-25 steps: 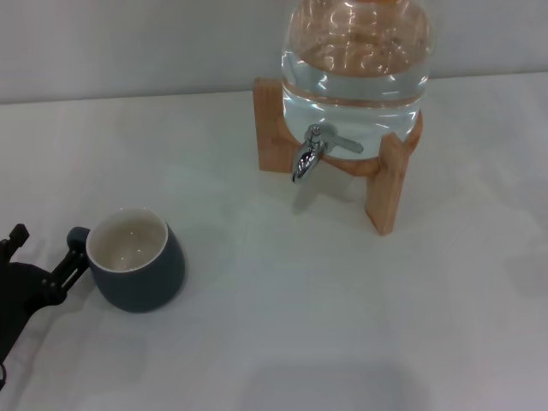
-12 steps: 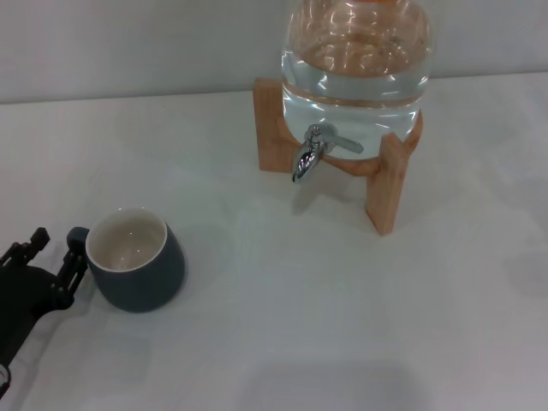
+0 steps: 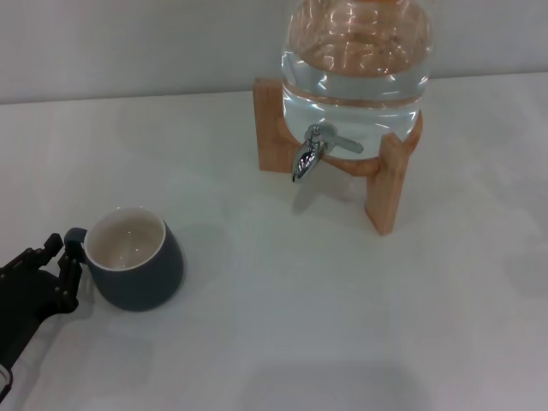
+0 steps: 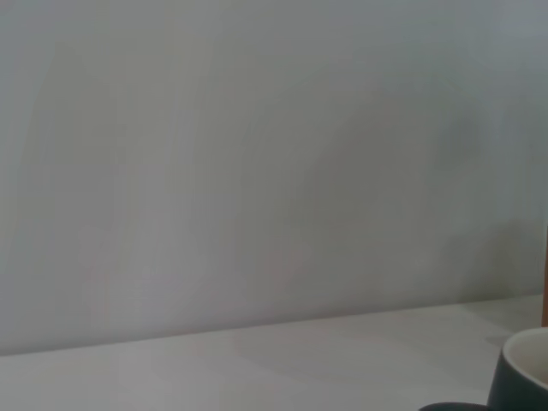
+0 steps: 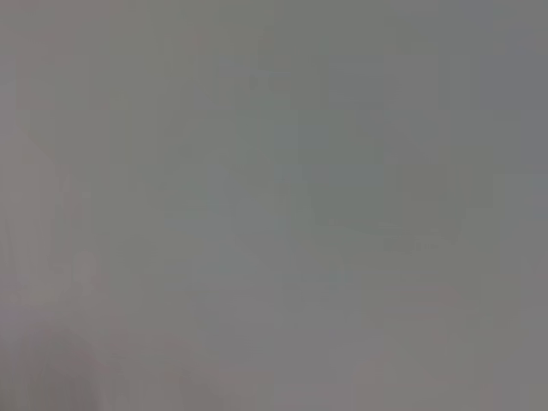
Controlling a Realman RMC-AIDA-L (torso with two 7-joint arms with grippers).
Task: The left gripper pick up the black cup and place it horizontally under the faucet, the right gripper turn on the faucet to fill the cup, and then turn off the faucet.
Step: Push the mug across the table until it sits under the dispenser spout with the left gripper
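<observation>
At the near-left corner of the table: the left gripper [image 3: 62, 257] sits low, its black body running off the lower-left edge of the head view.
Left gripper fingers: two black fingers lie close together, one on each side of the cup's small loop handle (whether they actually press it cannot be told from here), so the jaws are narrow.
Left gripper contact: the nearer finger [image 3: 70, 272] lies just off the dark wall of the cup, beside the handle.
Black cup: the black cup [image 3: 137, 272] stands upright on the table, mouth up, cream inside showing, handle turned toward the left gripper.
Black cup in the left wrist view: only a sliver of its dark wall and pale rim [image 4: 521, 377] shows at the frame's edge, with plain wall and tabletop filling the rest.
Table: the white table [image 3: 282, 317] carries the cup and the stand, well apart from each other.
Faucet: the faucet [image 3: 310, 152] is chrome, its spout angled down toward the table and its flat lever pointing to the robot's right.
Water jar: the clear jar [image 3: 355, 64] is largely full of water and rests in the wooden stand [image 3: 387, 184].
Cup and faucet: the cup is well apart from the faucet, nearer the robot and to its left.
Right wrist view: a flat grey field, nothing to tell.
</observation>
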